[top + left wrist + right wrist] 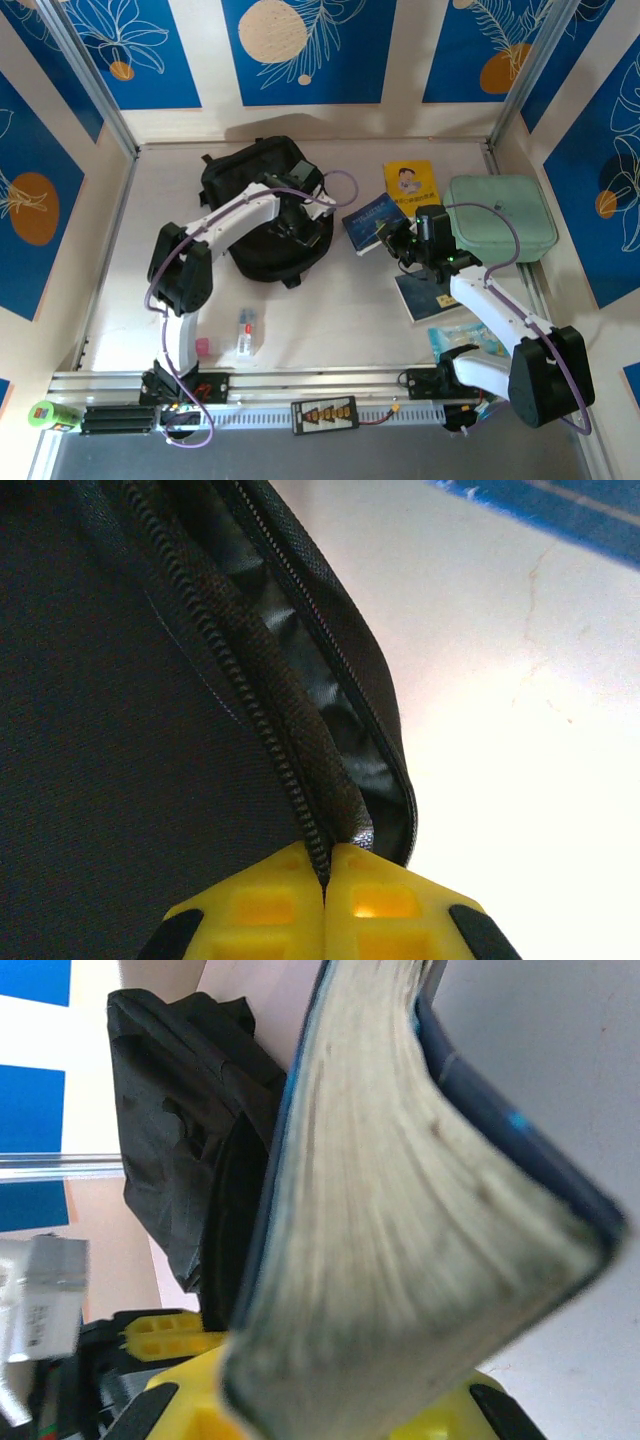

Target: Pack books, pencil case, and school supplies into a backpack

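Observation:
The black backpack [262, 200] lies at the back left of the table, its zipper edge [270, 730] parted to show the lining. My left gripper [299, 230] [325, 880] is shut on that zipper edge at the bag's right side. My right gripper [398, 243] [330, 1405] is shut on the dark blue book [374, 221] [400, 1210], holding it off the table, page edges toward the camera. The backpack [170, 1150] shows beyond the book. A yellow book [411, 183] lies flat behind it. The mint-green pencil case [500, 217] sits at the right.
Another flat book [421, 296] lies under my right forearm. A blue plastic packet [466, 338] rests near the right base. A small tube [245, 332] and a pink eraser [202, 347] lie near the left base. Metal posts frame the table's corners.

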Available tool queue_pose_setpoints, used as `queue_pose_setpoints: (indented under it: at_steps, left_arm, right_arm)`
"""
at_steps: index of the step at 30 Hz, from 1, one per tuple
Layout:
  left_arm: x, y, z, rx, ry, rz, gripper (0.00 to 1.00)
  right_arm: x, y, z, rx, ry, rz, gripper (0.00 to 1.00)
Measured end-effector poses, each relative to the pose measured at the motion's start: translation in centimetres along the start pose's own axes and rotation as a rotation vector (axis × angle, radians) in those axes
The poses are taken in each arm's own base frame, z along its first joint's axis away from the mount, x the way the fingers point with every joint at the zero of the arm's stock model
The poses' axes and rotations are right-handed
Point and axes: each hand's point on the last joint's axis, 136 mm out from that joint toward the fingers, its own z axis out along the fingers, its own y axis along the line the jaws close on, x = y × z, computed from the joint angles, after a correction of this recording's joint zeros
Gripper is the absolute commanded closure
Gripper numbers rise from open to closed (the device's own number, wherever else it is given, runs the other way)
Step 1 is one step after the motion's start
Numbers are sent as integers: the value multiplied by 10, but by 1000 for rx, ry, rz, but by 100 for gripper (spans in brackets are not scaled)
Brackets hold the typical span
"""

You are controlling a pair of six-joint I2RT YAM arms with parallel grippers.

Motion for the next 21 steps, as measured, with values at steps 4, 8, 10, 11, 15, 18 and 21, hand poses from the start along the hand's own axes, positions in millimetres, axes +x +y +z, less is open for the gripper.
queue_pose_setpoints:
  at_steps: [4,8,10,11,15,18,21]
  left_arm:
    - [-6,-2,-18,-4,-46,-7,100]
    - [-18,-2,-35,-9,-108,-31,100]
    - [-30,-2,-44,-15,-153,-45,100]
    - [-36,-1,-48,-19,-174,-51,100]
    - [-56,1,-61,-30,-250,-76,100]
    - [-65,1,-67,-29,-288,-88,100]
    - [-71,0,-72,-27,-312,-102,100]
  right_arm:
    - [0,9,-3,-35,0,-38,98]
    - [4,32,-17,-130,-17,-121,99]
    - [9,40,-22,-166,-24,-151,99]
    - [12,43,-25,-181,-28,-164,99]
    - [24,44,-30,-203,-19,-188,99]
    - [33,41,-28,-200,1,-194,99]
    - [46,35,-24,-184,30,-191,99]
